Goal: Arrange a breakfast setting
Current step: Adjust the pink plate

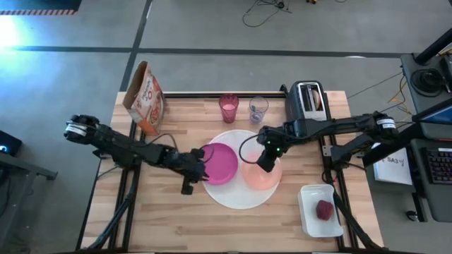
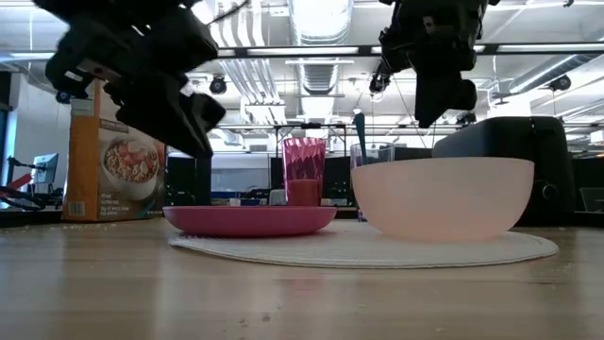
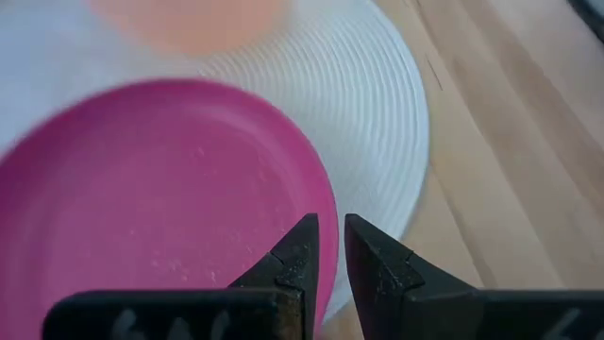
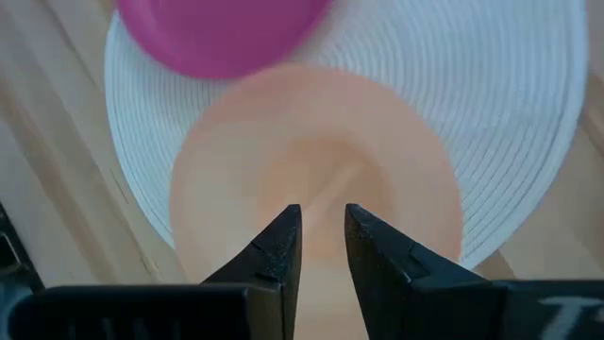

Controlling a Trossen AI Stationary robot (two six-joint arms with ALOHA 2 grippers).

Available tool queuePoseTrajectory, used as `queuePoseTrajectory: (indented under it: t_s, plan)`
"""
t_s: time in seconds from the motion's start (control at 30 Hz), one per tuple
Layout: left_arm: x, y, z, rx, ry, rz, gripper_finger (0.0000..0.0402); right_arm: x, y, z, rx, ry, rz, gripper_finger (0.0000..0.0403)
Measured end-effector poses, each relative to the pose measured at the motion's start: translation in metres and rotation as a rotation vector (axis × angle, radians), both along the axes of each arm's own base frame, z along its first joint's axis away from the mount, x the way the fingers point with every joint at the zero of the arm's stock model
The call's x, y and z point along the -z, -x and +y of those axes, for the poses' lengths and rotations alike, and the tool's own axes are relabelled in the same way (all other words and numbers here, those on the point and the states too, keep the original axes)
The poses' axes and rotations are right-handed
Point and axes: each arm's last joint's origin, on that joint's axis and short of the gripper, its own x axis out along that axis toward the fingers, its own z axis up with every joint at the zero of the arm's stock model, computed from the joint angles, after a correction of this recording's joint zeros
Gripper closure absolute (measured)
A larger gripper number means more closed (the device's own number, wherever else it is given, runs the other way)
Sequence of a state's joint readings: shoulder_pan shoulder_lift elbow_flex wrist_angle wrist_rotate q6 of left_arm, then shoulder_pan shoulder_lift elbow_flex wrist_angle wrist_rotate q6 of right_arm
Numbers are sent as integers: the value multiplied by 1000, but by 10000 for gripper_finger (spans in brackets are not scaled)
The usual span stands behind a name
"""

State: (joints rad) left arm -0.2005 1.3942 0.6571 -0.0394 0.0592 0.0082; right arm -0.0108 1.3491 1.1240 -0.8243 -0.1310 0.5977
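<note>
The large white round plate (image 1: pixel 244 194) lies at the table's middle. The smaller magenta plate (image 1: pixel 224 166) rests on its left part and the peach-orange bowl (image 1: pixel 263 178) stands upright on its right part. My left gripper (image 3: pixel 328 236) hangs above the magenta plate's near-left rim, shut but for a narrow slit. My right gripper (image 4: pixel 323 227) hangs above the bowl's middle, partly open. The pink translucent cup (image 1: pixel 229 108) stands at the far side. The dark red fruit (image 1: pixel 323 209) lies in a white tray. I can make out the bagel in the toaster.
A cereal box (image 1: pixel 145 95) stands at the far left corner. A clear cup (image 1: pixel 258 109) stands beside the pink cup, and a toaster (image 1: pixel 308 99) at the far right. The white tray (image 1: pixel 311 219) lies at the near right. Bare wood shows at the near left.
</note>
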Motion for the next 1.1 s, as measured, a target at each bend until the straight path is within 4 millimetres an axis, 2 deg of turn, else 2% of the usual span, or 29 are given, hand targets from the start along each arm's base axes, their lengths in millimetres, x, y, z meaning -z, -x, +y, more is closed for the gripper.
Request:
queuePoseTrajectory:
  t_s: [0.23, 0.4, 0.57, 0.77, 0.93, 1.1]
  plan:
    - [9, -11, -8, 251, 104, 163, 364, 3, -1, 16, -63, 3, 13, 330]
    - [12, -22, -9, 233, 43, 238, 364, 3, -1, 22, -84, 3, 14, 328]
    - [11, -35, -20, 235, -11, 274, 359, 4, 0, 23, -79, -1, 22, 320]
    - [8, -29, -20, 231, -67, 388, 320, 4, 0, 23, -79, -1, 27, 317]
    - [4, -21, -17, 223, -103, 360, 286, 4, 0, 23, -79, -1, 29, 321]
    - [6, -18, -14, 225, -167, 311, 276, 4, 0, 23, -78, 0, 28, 317]
